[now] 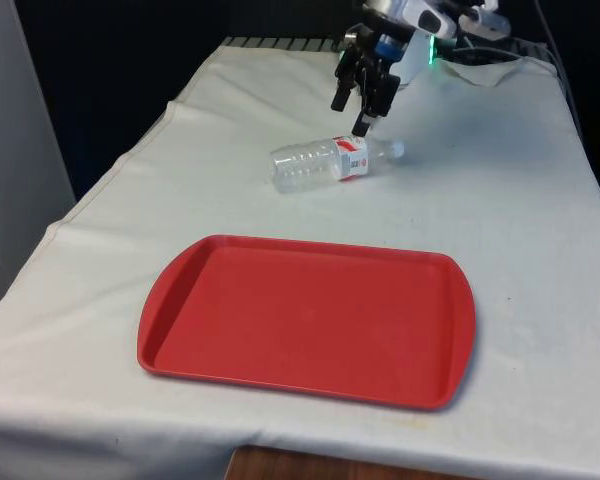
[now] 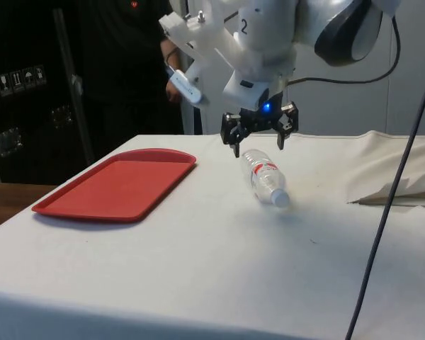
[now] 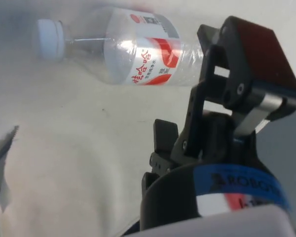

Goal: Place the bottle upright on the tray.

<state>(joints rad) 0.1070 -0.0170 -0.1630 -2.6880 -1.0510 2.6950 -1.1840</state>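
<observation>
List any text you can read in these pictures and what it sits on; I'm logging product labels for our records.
"ROBOT...": dark letters on the blue band of the pincer, cut off at the edge.
Red characters on the white and red label of the bottle: too blurred to read.
Small dark print on the same label: too small to read.
White stickers on the dark cabinet: symbols, too small to read.

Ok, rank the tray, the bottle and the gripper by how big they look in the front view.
1. Red tray, by far the largest, though nearest the camera.
2. Clear plastic bottle, lying on its side.
3. Gripper, above the bottle and looking somewhat smaller, though farther from the camera.
</observation>
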